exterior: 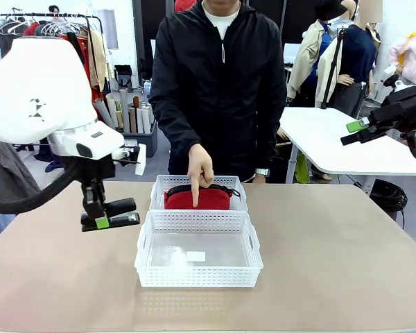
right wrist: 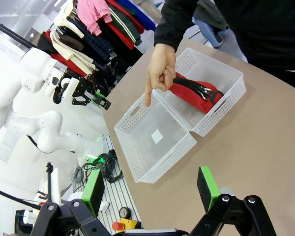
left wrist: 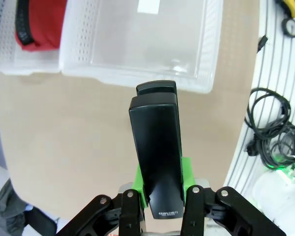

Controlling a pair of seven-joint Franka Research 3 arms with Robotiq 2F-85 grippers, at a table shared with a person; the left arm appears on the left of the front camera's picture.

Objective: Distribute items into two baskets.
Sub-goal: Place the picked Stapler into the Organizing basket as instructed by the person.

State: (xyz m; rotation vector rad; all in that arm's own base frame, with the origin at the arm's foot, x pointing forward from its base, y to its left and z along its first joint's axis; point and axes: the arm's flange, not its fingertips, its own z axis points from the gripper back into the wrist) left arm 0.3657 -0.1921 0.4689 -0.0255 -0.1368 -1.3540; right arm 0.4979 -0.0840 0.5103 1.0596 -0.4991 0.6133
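In the left part of the front frame I see my left pincer (exterior: 111,220) closed on the black stapler (left wrist: 157,157), which it holds above the table (exterior: 333,263), just left of the near basket (exterior: 197,277). This basket, in the centre, has nothing in it except a small white label. The far basket (exterior: 159,191) touches it behind and contains the red pouch (exterior: 197,199). The person's hand (exterior: 199,168) points one finger down over the pouch. My right pincer (right wrist: 152,189) is open, raised at the upper right of the front frame.
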